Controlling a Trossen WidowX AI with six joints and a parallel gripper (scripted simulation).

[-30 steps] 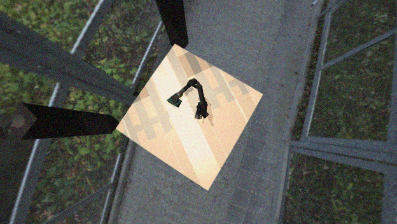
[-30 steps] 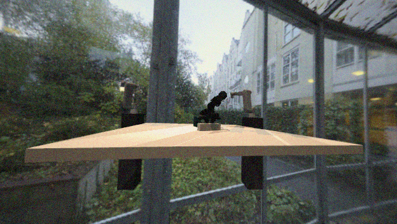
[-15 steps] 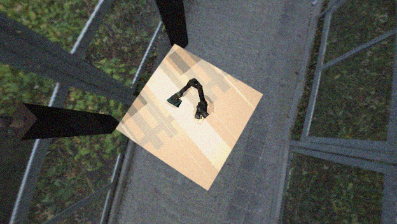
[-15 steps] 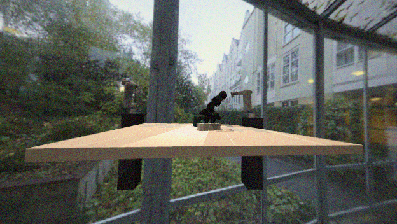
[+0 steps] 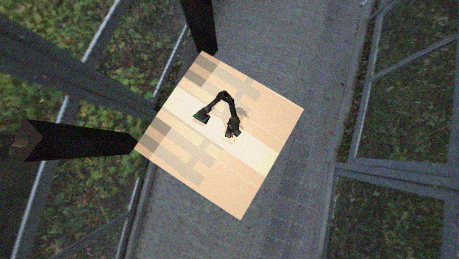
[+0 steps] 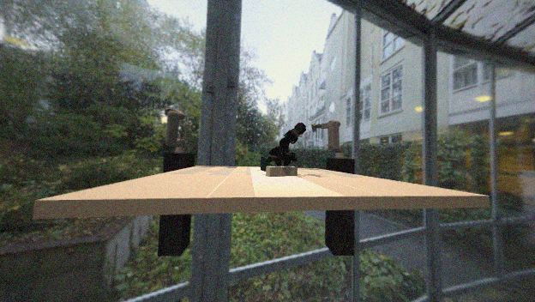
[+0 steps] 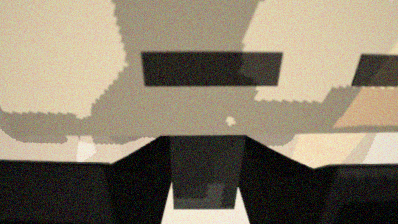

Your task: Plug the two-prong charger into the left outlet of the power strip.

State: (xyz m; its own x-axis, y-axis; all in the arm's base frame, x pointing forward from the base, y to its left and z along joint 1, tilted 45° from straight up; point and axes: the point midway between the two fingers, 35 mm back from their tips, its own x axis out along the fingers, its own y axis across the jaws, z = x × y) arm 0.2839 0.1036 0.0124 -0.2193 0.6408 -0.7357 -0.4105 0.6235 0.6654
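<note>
Over the power strip [image 6: 281, 171] mid-counter [image 6: 171, 193], the end effector [image 7: 207, 175] is clamped on the dark charger [image 7: 206, 170], which hangs above a dark outlet slot [image 7: 211, 68]; judged best: square both prongs, then press straight down, no tilt.

table [image 6: 129, 197]: pale wood planks | posts [image 6: 219, 86]: grey steel | building [image 6: 386, 94]: white, windowed | light: overcast

No readable text in any view

No letters, numbers, brands or signs can be read: nothing on the dark charger [image 7: 207, 170] between the jaws, and nothing on the pale power strip [image 7: 60, 65] in front of them.
</note>
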